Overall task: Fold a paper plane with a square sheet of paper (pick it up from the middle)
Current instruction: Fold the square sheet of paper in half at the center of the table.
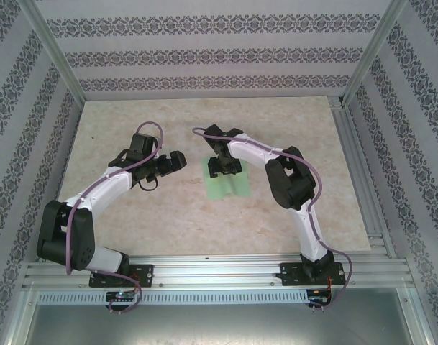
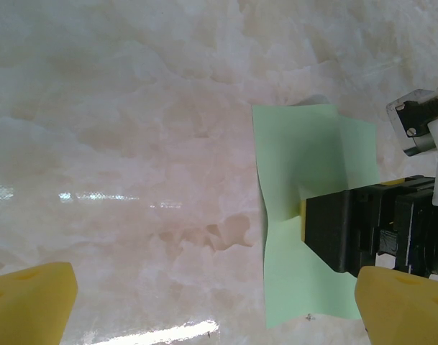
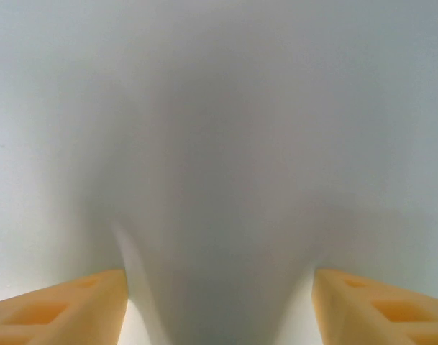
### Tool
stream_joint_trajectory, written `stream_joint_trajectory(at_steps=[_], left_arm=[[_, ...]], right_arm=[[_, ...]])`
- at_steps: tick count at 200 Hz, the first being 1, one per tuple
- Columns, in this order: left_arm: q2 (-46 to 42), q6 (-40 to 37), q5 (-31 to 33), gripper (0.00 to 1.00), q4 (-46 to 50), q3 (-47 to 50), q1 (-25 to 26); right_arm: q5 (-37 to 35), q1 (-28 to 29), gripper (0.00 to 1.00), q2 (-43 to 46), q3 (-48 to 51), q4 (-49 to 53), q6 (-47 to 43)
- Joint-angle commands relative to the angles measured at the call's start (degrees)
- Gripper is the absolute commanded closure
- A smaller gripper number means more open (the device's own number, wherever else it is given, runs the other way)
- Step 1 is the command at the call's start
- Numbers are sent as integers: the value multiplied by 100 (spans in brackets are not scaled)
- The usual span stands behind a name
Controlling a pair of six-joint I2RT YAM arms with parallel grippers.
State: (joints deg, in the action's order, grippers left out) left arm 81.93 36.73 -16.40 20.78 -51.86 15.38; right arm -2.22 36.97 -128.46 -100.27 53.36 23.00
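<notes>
The light-green square sheet of paper point(image 1: 229, 187) lies on the marble table at the centre, with a ridge humped up in its middle. My right gripper point(image 1: 224, 167) points straight down onto the sheet's middle. In the right wrist view its yellow fingers point(image 3: 57, 309) stand apart, and the paper point(image 3: 219, 144) humps up between them point(image 3: 219, 287). My left gripper point(image 1: 177, 159) hovers just left of the sheet, wide open point(image 2: 215, 316) with nothing between its fingers point(image 2: 28, 302). The paper plane is not folded yet.
The marble tabletop point(image 1: 132, 208) is walled by patterned panels on three sides, with an aluminium rail point(image 1: 219, 269) along the near edge. The right arm's elbow point(image 1: 290, 183) rises just right of the sheet.
</notes>
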Motion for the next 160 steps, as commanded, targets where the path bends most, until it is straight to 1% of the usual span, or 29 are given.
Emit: stream_joint_trajectory(at_steps=[1, 17, 21, 24, 30, 62, 88, 109, 127, 145, 160], left_arm=[[8, -34, -83, 0, 68, -193, -74], [-6, -34, -66, 0, 76, -194, -70], [-18, -22, -77, 0, 76, -198, -70], [-18, -19, -72, 0, 76, -194, -74], [-12, -17, -76, 0, 76, -196, -72], [-22, -5, -89, 0, 85, -202, -70], [-54, 5, -75, 0, 84, -202, -74], [-68, 11, -87, 0, 98, -232, -71], [-91, 21, -104, 0, 80, -242, -73], [-93, 41, -145, 0, 80, -273, -70], [-91, 58, -215, 0, 46, -272, -72]], right_arm=[[208, 3, 34, 188, 16, 92, 73], [256, -23, 37, 345, 6, 91, 109], [265, -23, 40, 384, 12, 95, 124], [285, -23, 44, 399, 1, 94, 132], [320, -32, 46, 467, -9, 95, 137], [466, -47, 44, 784, 12, 59, 236], [952, -83, 45, 1051, 213, -231, 363], [1416, -132, 45, 1326, 507, -717, 620], [1986, -217, 46, 1586, 911, -1354, 851], [2283, -318, 46, 1774, 1283, -1799, 1055], [2457, -465, 46, 1972, 1777, -2220, 1182]])
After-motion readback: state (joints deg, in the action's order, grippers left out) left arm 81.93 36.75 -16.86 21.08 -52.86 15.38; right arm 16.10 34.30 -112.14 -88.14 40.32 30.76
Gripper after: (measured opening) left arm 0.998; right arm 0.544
